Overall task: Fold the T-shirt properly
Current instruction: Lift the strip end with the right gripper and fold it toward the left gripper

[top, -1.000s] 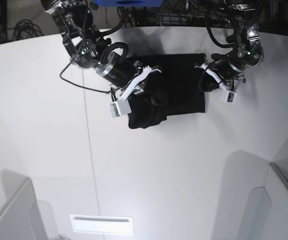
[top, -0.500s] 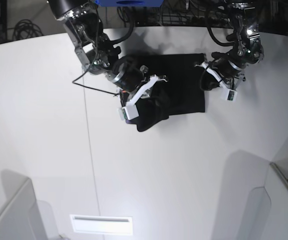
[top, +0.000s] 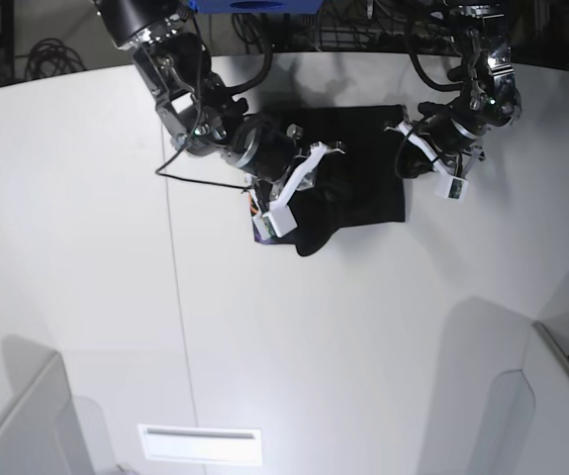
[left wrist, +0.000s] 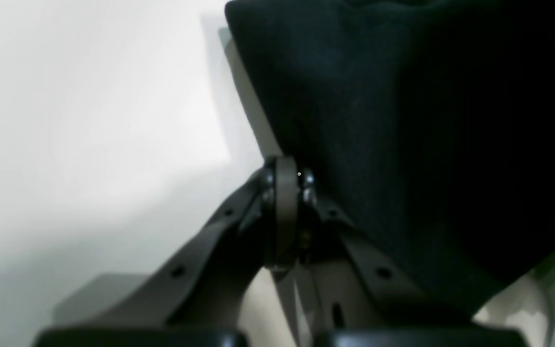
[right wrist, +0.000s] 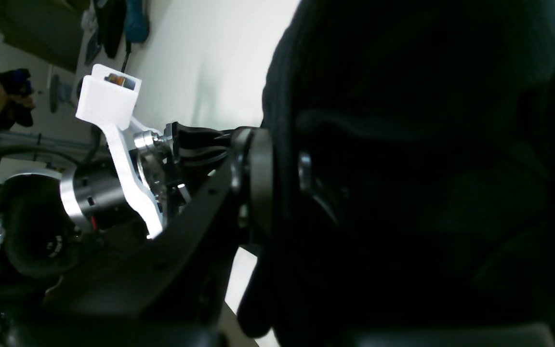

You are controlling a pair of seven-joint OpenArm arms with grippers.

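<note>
A: T-shirt (top: 363, 178), black — location?
B: Table (top: 86, 247), 12 o'clock. Right gripper (top: 316, 188) fingers pinch its 9 o'clock fold; left gripper (top: 410, 158) fingers pinch its 3 o'clock edge.

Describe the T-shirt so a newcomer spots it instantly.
On the white table, look at the far middle, between the two arms. The T-shirt is the black cloth there, the only garment, with the left gripper and right gripper at its edges.
</note>
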